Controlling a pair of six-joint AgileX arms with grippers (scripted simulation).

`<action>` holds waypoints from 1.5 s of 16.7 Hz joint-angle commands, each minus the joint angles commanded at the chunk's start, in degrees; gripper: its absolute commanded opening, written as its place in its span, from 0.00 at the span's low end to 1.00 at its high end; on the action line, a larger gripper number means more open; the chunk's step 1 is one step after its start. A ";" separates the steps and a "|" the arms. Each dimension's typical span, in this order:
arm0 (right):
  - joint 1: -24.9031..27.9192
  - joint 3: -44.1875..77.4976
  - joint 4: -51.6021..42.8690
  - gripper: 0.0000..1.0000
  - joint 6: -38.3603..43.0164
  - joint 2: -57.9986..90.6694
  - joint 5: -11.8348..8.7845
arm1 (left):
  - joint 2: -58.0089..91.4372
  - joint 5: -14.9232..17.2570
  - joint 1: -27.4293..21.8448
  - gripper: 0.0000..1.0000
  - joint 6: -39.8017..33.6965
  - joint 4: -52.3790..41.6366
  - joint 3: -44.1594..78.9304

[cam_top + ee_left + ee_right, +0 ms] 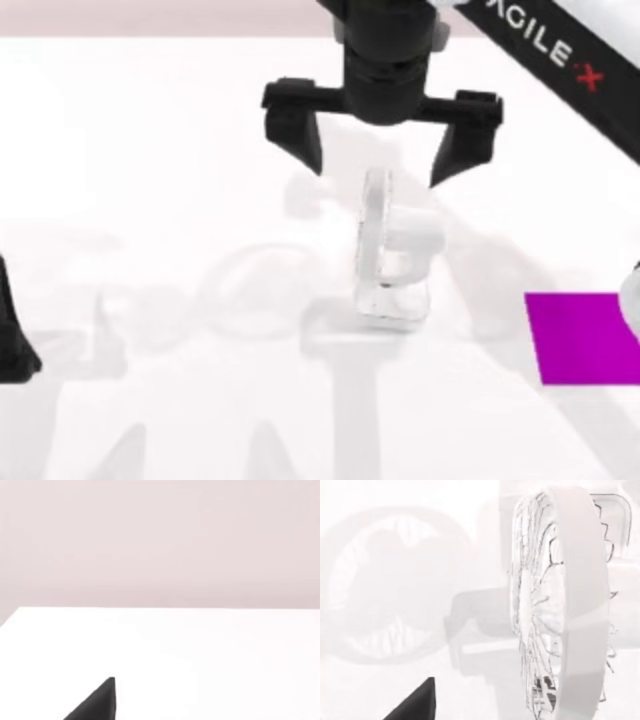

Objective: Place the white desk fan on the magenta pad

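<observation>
A bright white table (pixel 150 130) fills nearly the whole top view, lit evenly from above, with soft grey shadows spread across its middle. Beyond its far edge stands a plain, pale pinkish wall (pixel 160 540), bare and smooth, meeting the tabletop in a straight line

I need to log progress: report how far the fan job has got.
Nothing is done yet: the white desk fan stands mid-table, off the magenta pad at the right edge. In hand: the right gripper hovers open above it. Left: grasp, carry, place. The left gripper is parked.
</observation>
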 joint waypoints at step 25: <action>-0.36 -19.46 15.10 0.40 -0.41 -4.40 -0.08 | 0.00 0.00 0.00 1.00 0.00 0.00 0.00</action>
